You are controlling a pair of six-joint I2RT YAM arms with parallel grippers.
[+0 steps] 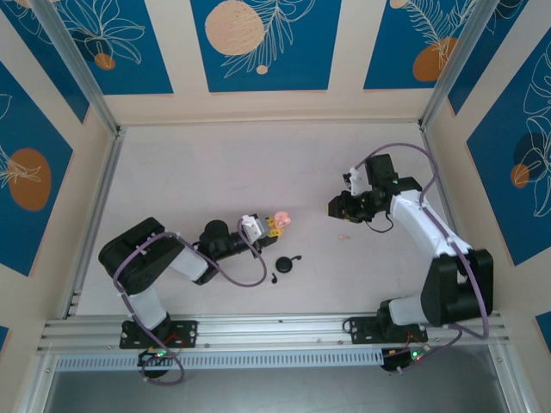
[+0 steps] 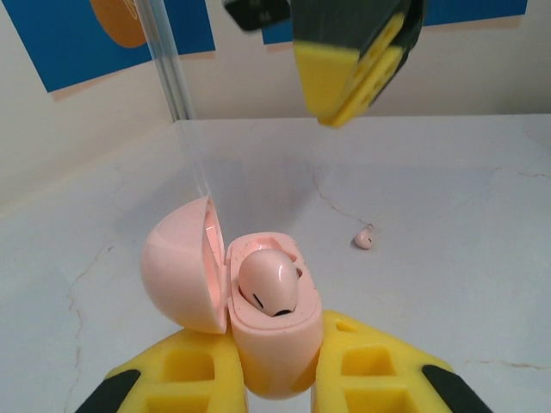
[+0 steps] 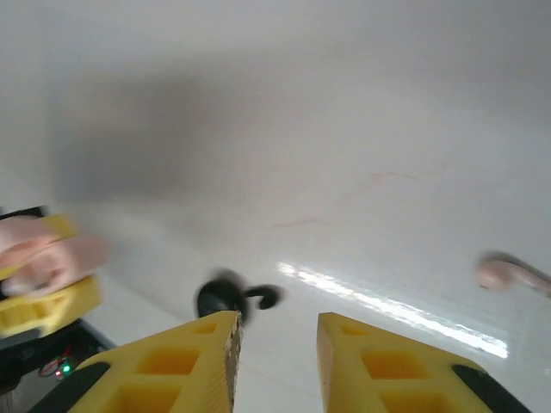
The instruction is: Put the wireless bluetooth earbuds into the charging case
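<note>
While the left gripper (image 2: 275, 383) clamps the case (image 2: 271, 340), the right gripper (image 3: 275, 348) gapes empty; the loose bud (image 2: 364, 238) on the desk (image 2: 448, 189) looks tiny, light and slick, so pinch across its body.

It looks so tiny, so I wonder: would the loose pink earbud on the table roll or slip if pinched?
Probably. The loose pink earbud looks rounded and glossy, so it may squirt out of a pinch or roll on the smooth table. Being tiny, it is likely very light; a nudge could send it skidding.
</note>
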